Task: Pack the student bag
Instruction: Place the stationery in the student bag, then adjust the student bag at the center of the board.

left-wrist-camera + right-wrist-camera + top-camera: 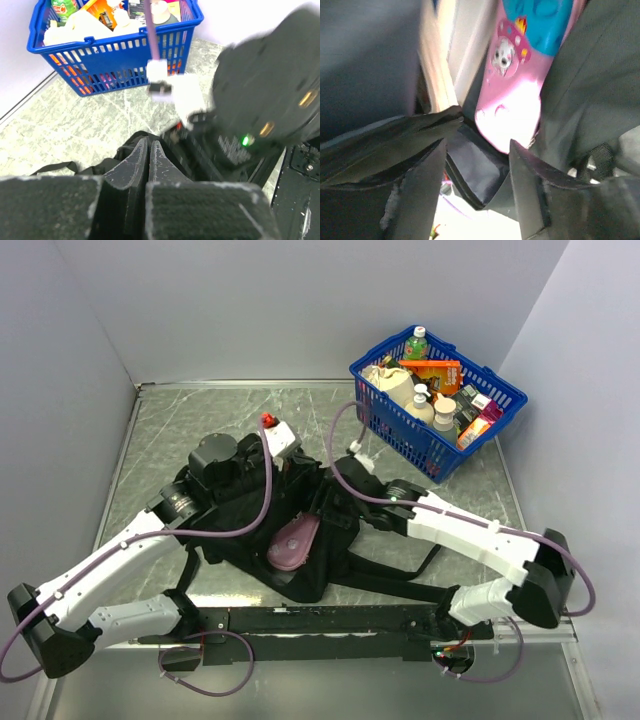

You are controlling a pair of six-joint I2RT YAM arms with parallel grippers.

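My left arm [110, 575] and right arm [480, 540] are wearing white shells with black joints. Thin purple cables [267, 480] are running along them. My black fingers [131, 165] are showing pale scratches, and one green light [245, 141] is glowing.

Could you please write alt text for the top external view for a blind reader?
The left arm and the right arm, both white, reach onto a black student bag lying in the middle of the table, with a pink item showing at its opening. A blue basket full of bottles and packets stands at the far right.
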